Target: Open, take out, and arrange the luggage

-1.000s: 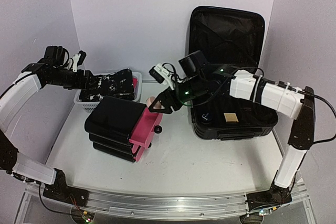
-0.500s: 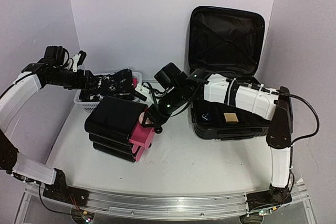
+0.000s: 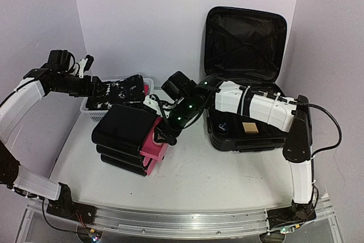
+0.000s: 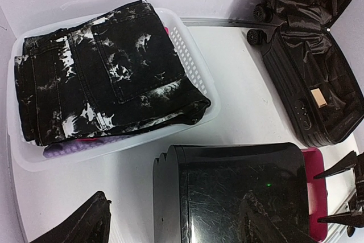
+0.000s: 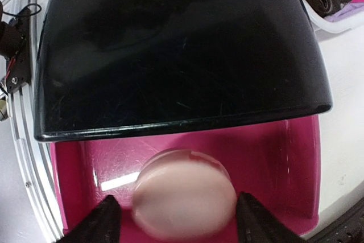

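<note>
The luggage (image 3: 250, 123) is the big black suitcase at the right, lying open with its lid (image 3: 244, 38) upright; the left wrist view shows it (image 4: 318, 78) too. My right gripper (image 3: 165, 132) reaches left over the pink drawer (image 5: 284, 157) of a small black case (image 3: 128, 135). A pale pink rounded object (image 5: 185, 192), blurred, sits between its spread fingers (image 5: 108, 220) with a slim gap on the left side. My left gripper (image 4: 176, 226) hangs open above the case top and the basket, holding nothing.
A white perforated basket (image 4: 193, 66) with folded black-and-white jeans (image 4: 102, 78) stands at the back left, just behind the small case. A tan tag (image 3: 248, 127) lies in the suitcase's lower half. Purple walls close in the back and sides.
My right arm moved down over the pink drawer, carrying the pale object. Its jaws have widened around the object. The left arm stayed still.
</note>
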Controlling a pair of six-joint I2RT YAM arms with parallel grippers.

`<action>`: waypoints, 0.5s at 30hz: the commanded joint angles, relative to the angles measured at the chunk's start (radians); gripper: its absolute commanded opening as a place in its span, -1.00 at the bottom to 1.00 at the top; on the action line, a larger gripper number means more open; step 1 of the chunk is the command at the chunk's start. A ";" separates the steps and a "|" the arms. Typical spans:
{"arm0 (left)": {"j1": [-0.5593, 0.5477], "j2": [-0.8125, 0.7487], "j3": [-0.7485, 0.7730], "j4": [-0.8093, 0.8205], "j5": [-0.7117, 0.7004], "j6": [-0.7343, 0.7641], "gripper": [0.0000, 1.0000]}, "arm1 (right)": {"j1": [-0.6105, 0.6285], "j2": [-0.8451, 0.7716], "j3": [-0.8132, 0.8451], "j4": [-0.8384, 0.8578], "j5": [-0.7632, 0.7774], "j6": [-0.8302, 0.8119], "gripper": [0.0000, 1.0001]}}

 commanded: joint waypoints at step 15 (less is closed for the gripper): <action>0.000 -0.003 -0.002 0.050 0.039 -0.015 0.57 | 0.001 -0.237 -0.252 0.079 0.300 0.225 0.76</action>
